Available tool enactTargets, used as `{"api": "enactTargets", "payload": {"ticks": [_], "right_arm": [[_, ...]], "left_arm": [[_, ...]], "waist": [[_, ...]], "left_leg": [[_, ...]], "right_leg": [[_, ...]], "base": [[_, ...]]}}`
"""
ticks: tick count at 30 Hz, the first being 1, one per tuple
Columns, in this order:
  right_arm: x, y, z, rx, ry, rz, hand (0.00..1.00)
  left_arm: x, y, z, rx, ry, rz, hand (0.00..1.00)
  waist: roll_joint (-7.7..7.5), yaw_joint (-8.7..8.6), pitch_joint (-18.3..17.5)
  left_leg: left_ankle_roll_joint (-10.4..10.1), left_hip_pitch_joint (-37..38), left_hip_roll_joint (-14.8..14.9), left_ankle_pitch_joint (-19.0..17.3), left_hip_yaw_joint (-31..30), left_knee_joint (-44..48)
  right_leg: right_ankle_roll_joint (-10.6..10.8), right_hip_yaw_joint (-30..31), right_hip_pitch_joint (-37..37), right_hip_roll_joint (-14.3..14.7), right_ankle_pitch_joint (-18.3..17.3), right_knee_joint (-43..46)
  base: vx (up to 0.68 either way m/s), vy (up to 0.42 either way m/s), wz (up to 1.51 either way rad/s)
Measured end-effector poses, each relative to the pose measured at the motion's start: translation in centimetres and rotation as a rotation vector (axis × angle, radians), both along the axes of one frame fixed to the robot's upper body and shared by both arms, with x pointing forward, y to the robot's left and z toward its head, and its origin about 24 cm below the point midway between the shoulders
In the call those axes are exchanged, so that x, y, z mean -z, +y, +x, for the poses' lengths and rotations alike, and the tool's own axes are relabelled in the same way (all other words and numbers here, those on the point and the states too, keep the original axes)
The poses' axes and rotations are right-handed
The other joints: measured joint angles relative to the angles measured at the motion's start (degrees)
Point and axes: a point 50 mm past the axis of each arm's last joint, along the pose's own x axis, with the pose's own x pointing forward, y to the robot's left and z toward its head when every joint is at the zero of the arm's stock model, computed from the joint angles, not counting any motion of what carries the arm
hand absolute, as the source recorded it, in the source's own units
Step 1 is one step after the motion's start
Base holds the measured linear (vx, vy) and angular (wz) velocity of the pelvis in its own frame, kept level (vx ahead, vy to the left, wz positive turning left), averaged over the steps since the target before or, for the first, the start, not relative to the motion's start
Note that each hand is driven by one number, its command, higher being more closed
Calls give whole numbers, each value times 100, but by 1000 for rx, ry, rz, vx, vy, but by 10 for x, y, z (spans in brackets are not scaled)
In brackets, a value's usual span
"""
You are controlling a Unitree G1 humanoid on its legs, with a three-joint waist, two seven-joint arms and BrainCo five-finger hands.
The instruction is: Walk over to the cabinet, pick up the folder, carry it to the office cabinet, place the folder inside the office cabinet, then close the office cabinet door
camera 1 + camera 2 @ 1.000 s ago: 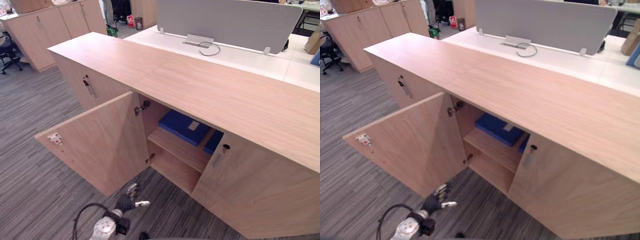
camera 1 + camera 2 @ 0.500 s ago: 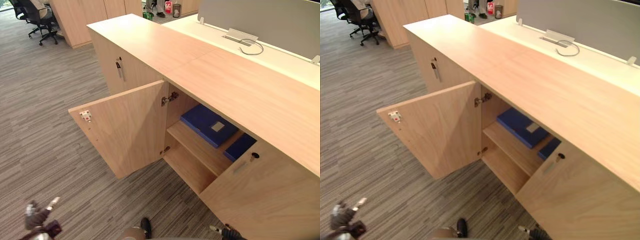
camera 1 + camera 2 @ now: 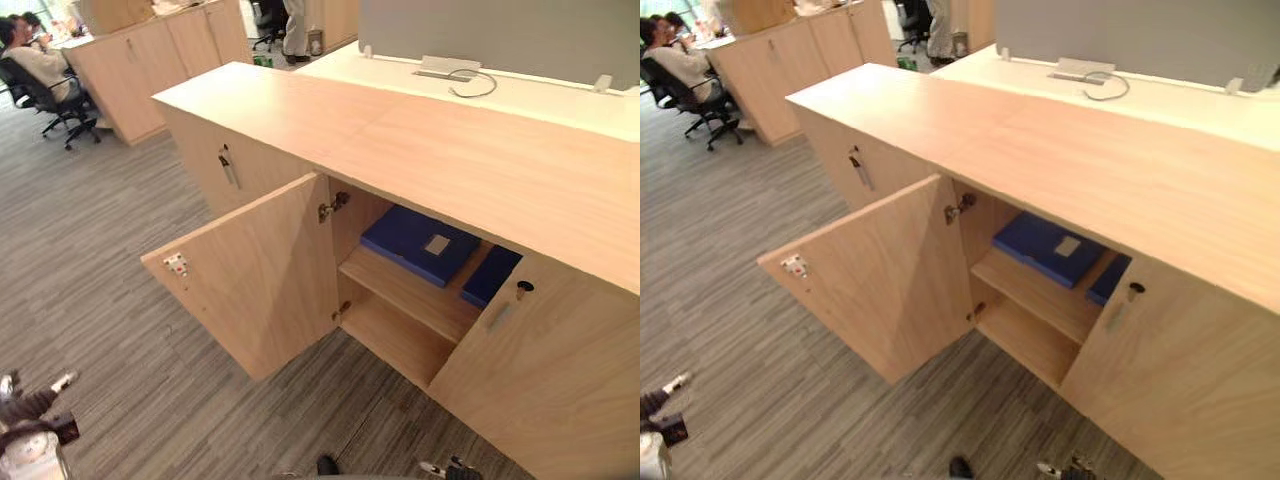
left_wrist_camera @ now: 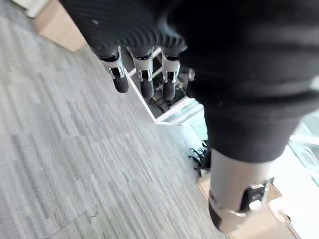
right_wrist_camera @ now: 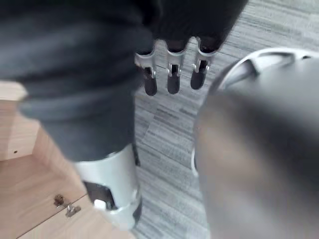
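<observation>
A blue folder (image 3: 420, 243) lies flat on the upper shelf inside the light wood office cabinet (image 3: 470, 160). A second blue folder (image 3: 490, 275) lies beside it, partly behind the shut right door (image 3: 545, 370). The left door (image 3: 260, 270) stands wide open. My left hand (image 3: 28, 403) hangs low over the carpet, well to the left of the open door; its fingers (image 4: 144, 79) are relaxed and hold nothing. My right hand (image 3: 448, 467) hangs at the lower edge, in front of the shut door, and its fingers (image 5: 172, 74) are straight and empty.
Another shut door with a handle (image 3: 228, 168) is left of the open one. A white desk with a grey divider (image 3: 500, 30) stands behind the cabinet. A seated person on an office chair (image 3: 35, 70) and more wood cabinets (image 3: 150, 55) are at the far left.
The camera has shifted, so the whole cabinet sits differently in the picture. My left hand now hangs farther left of the open door. Folders and doors have not moved.
</observation>
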Motion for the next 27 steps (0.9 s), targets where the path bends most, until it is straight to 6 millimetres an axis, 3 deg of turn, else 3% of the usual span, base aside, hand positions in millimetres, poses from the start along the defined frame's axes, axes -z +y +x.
{"api": "enactTargets", "payload": {"ticks": [3, 8, 10, 12, 17, 21, 27], "right_arm": [[0, 2, 0, -4, -7, 7, 0], [2, 2, -14, 5, 24, 7, 0], [4, 3, -20, 19, 37, 16, 0], [6, 9, -24, 33, 46, 34, 0], [9, 15, -38, 61, 74, 55, 0], [10, 20, -44, 114, 74, 76, 0], [10, 20, -46, 125, 75, 83, 0]], "left_arm": [[-33, 12, 35, 71, -20, 93, 0], [-71, 30, 69, 100, 3, 166, 0], [-87, 31, 85, 128, 4, 188, 0], [-103, 31, 100, 143, 21, 219, 0], [-115, 32, 109, 172, 72, 250, 0], [-118, 15, 132, 248, 57, 243, 0], [-135, -9, 163, 340, 27, 284, 0]], "waist": [[-96, -39, 13], [-270, -140, 90], [-401, -220, 144], [-624, -385, 147], [-861, -394, 135], [-899, -394, 138], [-945, -397, 164]], "left_leg": [[-14, 60, 52, -16, 76, 0], [-61, 54, 242, 4, 274, 0], [-73, 54, 296, 13, 337, 2], [-70, 44, 349, 13, 403, 3], [34, 45, 462, -22, 636, 18], [92, 45, 471, -78, 696, 35], [20, 46, 450, -194, 835, 19]], "right_leg": [[1, -11, -38, 34, 0, -3], [14, 200, -197, 288, -10, -75], [11, 282, -249, 371, -7, -109], [19, 340, -302, 438, 21, -128], [-115, 320, -393, 567, 234, -238], [-145, 274, -363, 601, 418, -384], [-209, 69, -347, 566, 630, -525]], "base": [[-39, -9, -20], [-81, -57, -32], [-54, -45, -22], [-40, -22, -23], [-4, 12, -26], [-10, 39, -9], [-73, 47, -9]]}}
